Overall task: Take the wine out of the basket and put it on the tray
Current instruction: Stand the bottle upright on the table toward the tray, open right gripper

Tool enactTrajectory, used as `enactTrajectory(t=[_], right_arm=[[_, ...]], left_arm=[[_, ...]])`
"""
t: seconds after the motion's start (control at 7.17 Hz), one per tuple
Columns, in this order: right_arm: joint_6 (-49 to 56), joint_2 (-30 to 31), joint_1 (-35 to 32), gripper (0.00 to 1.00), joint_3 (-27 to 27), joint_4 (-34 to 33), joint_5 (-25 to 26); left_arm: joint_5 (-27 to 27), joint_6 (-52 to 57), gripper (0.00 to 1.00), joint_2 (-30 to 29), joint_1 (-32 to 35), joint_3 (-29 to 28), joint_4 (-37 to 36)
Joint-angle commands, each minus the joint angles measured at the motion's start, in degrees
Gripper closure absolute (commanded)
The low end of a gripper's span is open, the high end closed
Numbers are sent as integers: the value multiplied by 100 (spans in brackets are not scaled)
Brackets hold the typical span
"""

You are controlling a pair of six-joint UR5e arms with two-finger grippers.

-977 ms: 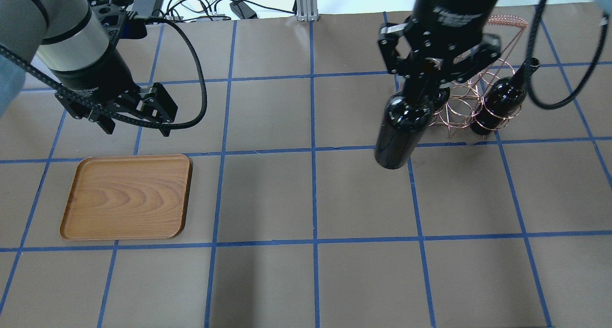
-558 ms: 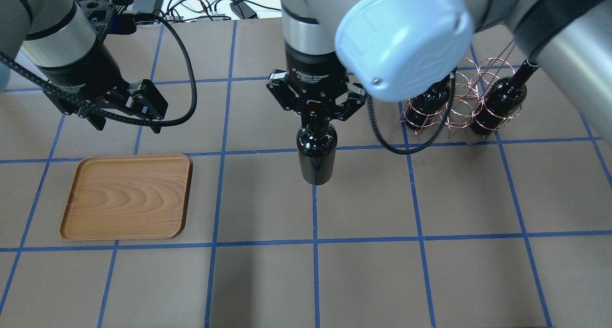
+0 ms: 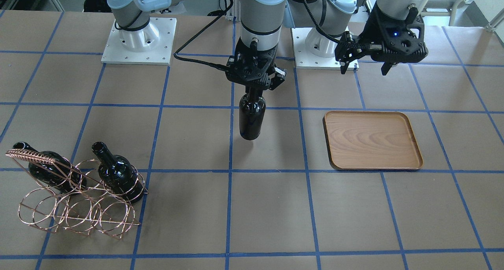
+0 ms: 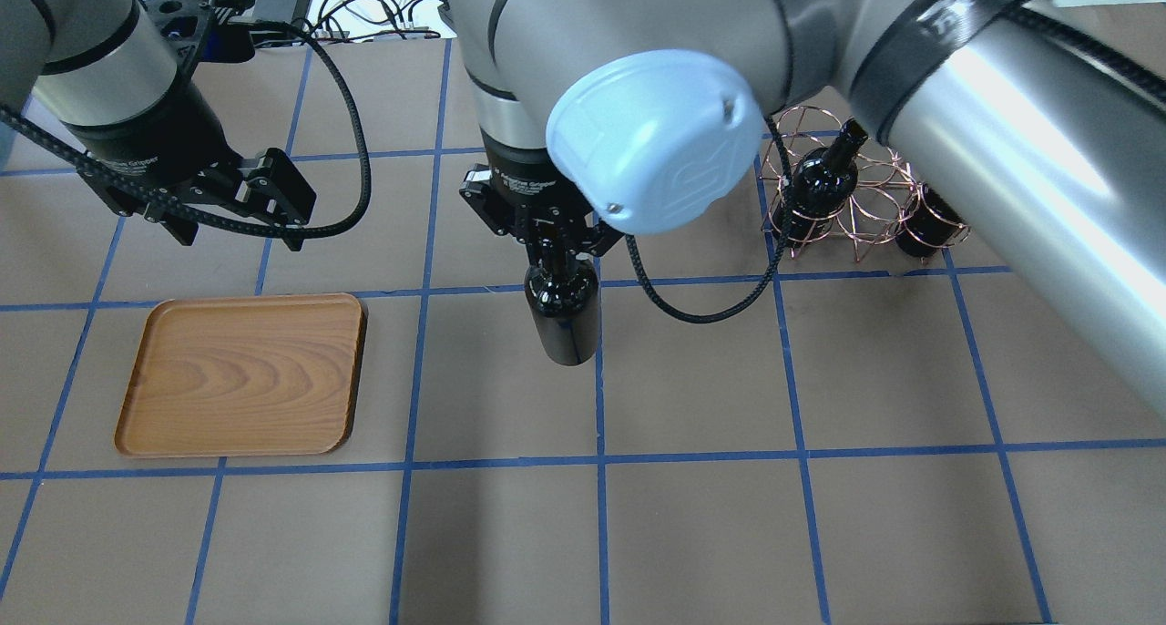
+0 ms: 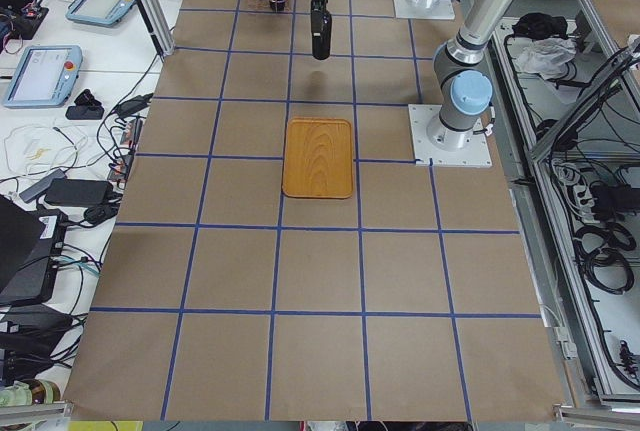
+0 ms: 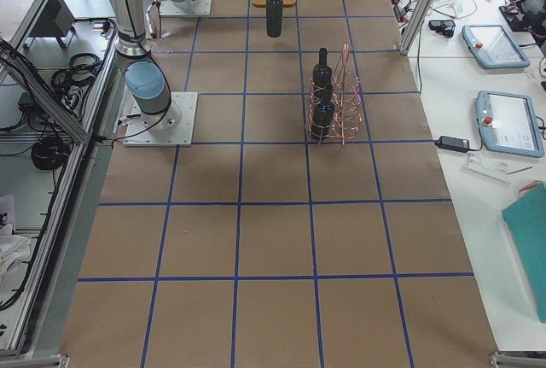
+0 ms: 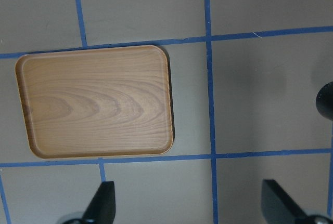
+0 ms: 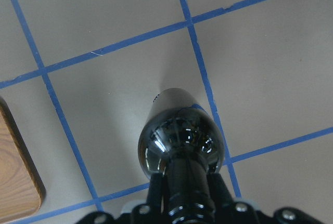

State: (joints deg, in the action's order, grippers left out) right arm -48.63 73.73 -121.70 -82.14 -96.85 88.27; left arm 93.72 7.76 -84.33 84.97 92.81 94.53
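We log the glossy near-black glass wine bottle [image 4: 565,320] hanging upright, its neck clamped in the jaws of the right gripper [image 4: 557,250], now at frame centre, a second ago beside the copper wire basket [image 4: 867,213] at upper right; it is being lowered to the table, away from the flat brown wooden tray [image 4: 241,374], lower left, with the left gripper [image 4: 239,231] empty, jaws apart.

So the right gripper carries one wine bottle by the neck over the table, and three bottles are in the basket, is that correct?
Not quite. The basket holds only two bottles, not three, as the exterior front-facing view shows. The rest stands: the right gripper carries the third bottle by the neck over the table.
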Motion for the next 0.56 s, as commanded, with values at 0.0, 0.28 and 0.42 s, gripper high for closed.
enactTrajectory(t=[0.0, 0.28, 0.42], right_arm=[[-32, -60, -56, 100, -354, -518, 15], [-32, -148, -56, 18, -381, -528, -29], [37, -166, -56, 0, -320, -519, -107]], left_arm=[[-73, 15, 0, 40, 1, 0, -14], [-48, 15, 0, 31, -25, 9, -14], [-91, 15, 0, 31, -25, 9, -14]])
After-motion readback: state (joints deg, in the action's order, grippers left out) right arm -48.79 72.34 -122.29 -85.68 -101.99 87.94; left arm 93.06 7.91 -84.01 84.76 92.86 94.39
